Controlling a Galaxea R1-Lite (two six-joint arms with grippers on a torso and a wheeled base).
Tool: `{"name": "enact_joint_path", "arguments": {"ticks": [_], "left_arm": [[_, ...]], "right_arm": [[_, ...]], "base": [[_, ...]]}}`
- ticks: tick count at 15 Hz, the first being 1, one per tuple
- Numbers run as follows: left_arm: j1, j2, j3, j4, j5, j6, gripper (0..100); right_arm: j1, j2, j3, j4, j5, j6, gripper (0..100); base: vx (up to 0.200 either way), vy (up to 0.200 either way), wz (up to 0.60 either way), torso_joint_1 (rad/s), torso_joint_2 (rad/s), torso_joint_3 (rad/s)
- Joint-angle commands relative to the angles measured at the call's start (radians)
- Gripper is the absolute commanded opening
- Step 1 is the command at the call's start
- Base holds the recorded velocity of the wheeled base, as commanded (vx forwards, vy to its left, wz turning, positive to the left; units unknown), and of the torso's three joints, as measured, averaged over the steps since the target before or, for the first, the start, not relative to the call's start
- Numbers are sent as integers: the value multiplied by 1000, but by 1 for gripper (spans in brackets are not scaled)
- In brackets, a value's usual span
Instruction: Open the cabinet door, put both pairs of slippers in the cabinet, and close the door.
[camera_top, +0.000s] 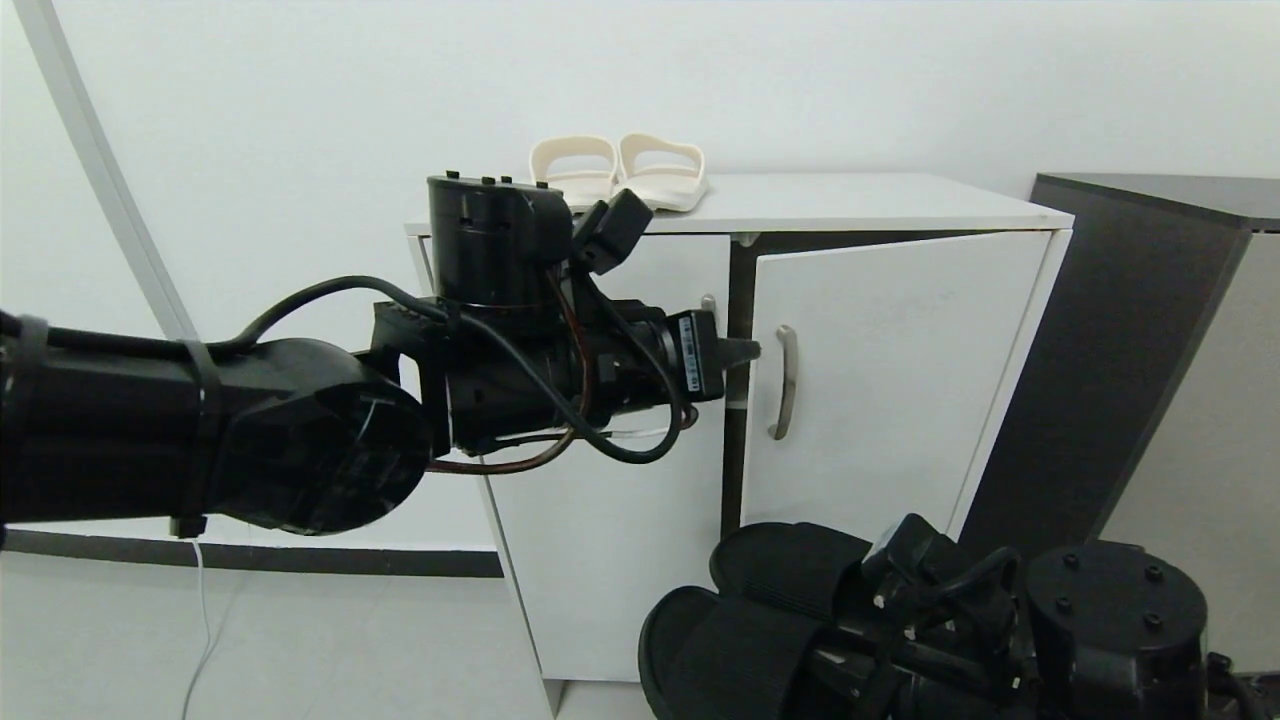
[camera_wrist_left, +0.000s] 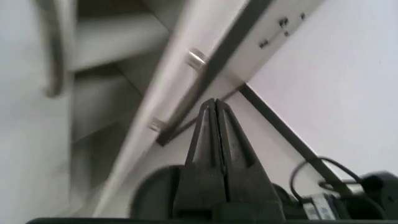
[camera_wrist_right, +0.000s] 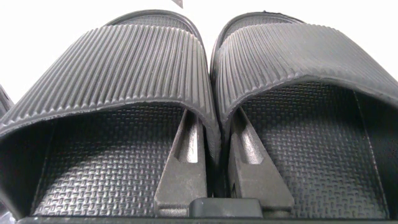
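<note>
A white cabinet (camera_top: 900, 205) has two doors with a dark gap between them; the right door (camera_top: 890, 390) looks slightly ajar. My left gripper (camera_top: 748, 351) (camera_wrist_left: 216, 107) is shut with nothing in it, its tip in front of that gap beside the left door's handle (camera_wrist_left: 198, 59). The right door's metal handle (camera_top: 785, 382) is just past the tip. A cream pair of slippers (camera_top: 620, 170) lies on the cabinet top. Low in front of the cabinet, my right gripper (camera_wrist_right: 214, 124) is shut on the black pair of slippers (camera_top: 780, 610) (camera_wrist_right: 143, 68), one finger inside each, pinching their inner walls together.
A tall dark grey cabinet (camera_top: 1130, 350) stands close to the right of the white one. A white wall runs behind, with a dark baseboard (camera_top: 300, 558) at the left. Open floor lies to the left of the cabinet.
</note>
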Motion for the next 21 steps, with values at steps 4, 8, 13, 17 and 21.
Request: {"name": "enact_joint_path", "arguments": {"ticks": [4,8,13,17,21], "left_arm": [[71,100,-53,-54,1,-30,0],[76,212,-174,-43,7,-51,0],[68,260,-225,-34,7,-59,0],[63,271,-231,-31,7,-59,0],[17,267,-211,-36,9,-54,0]], "right_arm": [[2,1,0,0,0,0,0],[19,-1,1,0,0,0,0],[19,9,0,0,0,0,0],[25,10,1,3,0,0,0],[35,12,1,3,2,0,0]], "base": [[0,0,0,0,0,0],[0,0,0,0,0,0],[0,0,0,0,0,0],[-150,0,0,3,2,-2],[-200,0,0,2,4,5]]}}
